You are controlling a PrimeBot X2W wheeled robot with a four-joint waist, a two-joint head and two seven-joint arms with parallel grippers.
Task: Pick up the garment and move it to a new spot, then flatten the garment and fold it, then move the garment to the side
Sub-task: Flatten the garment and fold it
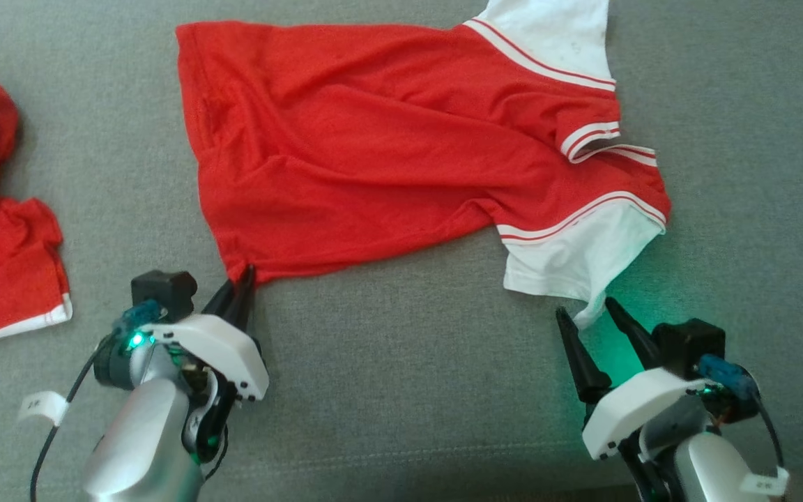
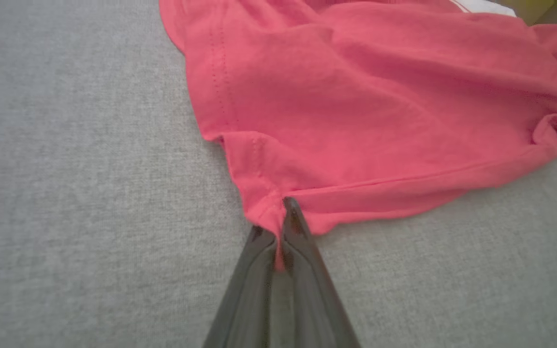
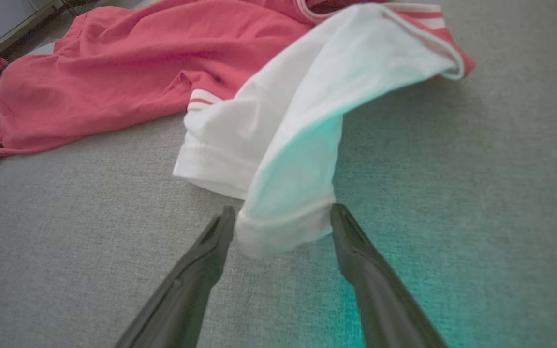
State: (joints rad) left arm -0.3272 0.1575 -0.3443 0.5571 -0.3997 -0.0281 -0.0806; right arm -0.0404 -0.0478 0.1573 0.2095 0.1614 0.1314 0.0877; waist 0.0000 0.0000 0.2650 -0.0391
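A red mesh jersey (image 1: 387, 139) with white sleeves is spread, wrinkled, across the grey upholstered surface (image 1: 401, 390), with its hem towards the robot's left and its collar towards the right. The near hem corner (image 2: 269, 212) is pinched between the closed fingers of the left gripper (image 1: 242, 279). In the left wrist view a tuck of red cloth is seen squeezed in the slit between them. The right gripper (image 1: 585, 307) is held wide open, and the cuff of the near white sleeve (image 3: 283, 227) is bracketed by its two fingers without being clamped. A second red garment (image 1: 4, 244) is seen crumpled at the far left, well apart.

The step in hand is judged to be the two-handed grasp that comes before lifting: one hold is made, the other is not yet. Next, the right fingers would need to be closed on the sleeve cuff, deep enough that more than the rim is caught, since thin cloth could slip free. Only then should both arms be raised together, so that the jersey is lifted evenly rather than dragged by one corner.
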